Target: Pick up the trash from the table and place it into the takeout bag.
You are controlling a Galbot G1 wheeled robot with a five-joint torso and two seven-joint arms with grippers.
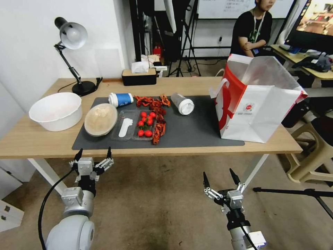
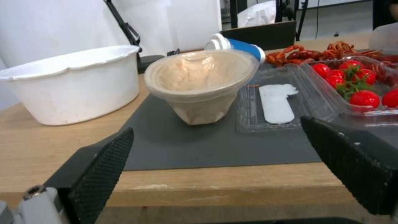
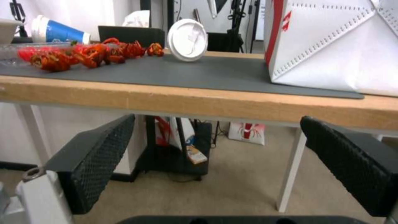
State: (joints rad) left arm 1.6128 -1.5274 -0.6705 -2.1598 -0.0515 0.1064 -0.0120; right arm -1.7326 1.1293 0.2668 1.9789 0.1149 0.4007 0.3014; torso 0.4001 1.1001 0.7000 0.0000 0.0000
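Head view: both pincers, left pincer (image 1: 93,154) and right pincer (image 1: 221,178), are being held spread, empty, below the desk (image 1: 194,144) edge; takeout bag (image 1: 255,104) is standing at right.
Left wrist view: lidded bowl (image 2: 202,84) is sitting on the mat, probably light and crushable, best gripped across the rim.
Right wrist view: white-lidded cup (image 3: 187,39) is lying sideways, likely slippery.

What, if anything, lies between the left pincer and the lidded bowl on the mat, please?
Nothing visible does. The left pincer hangs open just off the table's near edge, and only bare mat separates it from the lidded bowl. The white tub and clear tray sit to either side.
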